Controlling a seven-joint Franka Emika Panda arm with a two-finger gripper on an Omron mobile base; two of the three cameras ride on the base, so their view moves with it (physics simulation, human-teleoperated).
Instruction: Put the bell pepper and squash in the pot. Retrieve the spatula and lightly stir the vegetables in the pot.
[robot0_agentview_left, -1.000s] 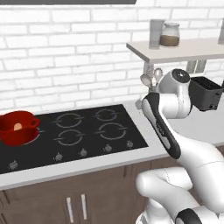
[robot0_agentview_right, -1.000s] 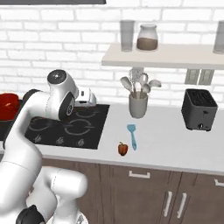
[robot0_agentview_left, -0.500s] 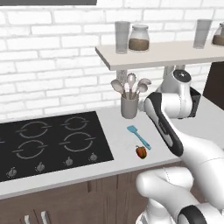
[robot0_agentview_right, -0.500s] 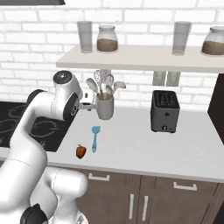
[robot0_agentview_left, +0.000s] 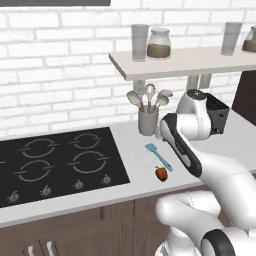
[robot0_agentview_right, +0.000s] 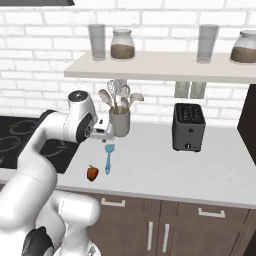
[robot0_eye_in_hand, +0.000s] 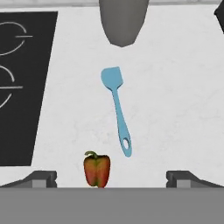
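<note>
Spatula (robot0_eye_in_hand: 117, 109) flat between bell pepper (robot0_eye_in_hand: 96, 169) and utensil cup (robot0_eye_in_hand: 123, 19); claw (robot0_eye_in_hand: 111, 178) released.

The base has driven right along the desk (robot0_agentview_left: 135, 150); the pot has left view, the toaster (robot0_agentview_right: 188, 127) remains.

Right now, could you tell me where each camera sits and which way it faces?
Left base view: behind-left of the arm, facing the counter; white arm lower right.
Right base view: behind-right; arm lower left.
Hand view: looks down between the open hand fingertips.
All share the spatula and bell pepper.
</note>
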